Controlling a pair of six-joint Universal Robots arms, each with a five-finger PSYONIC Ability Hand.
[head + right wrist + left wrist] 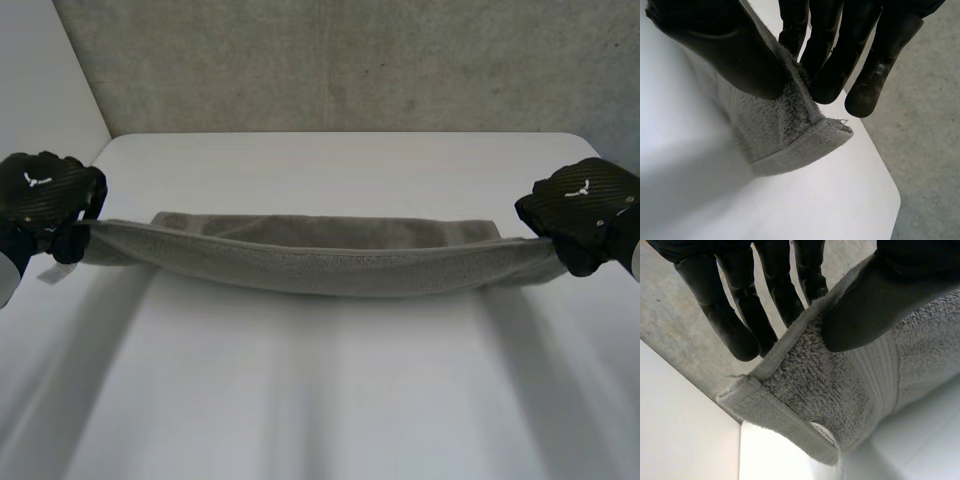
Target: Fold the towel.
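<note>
Two black hands, left hand (45, 195) and right hand (585, 205), each pinch a corner of the grey towel (320, 260) above the white table (320, 400); rough grey concrete (350, 60) lies beyond.

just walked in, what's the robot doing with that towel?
Both hands hold a grey towel up by two corners. The left hand pinches one corner between thumb and fingers, and the right hand pinches the other the same way. The held edge spans between them, sagging in the middle above the white table, while the towel's far part lies on the table.
</note>
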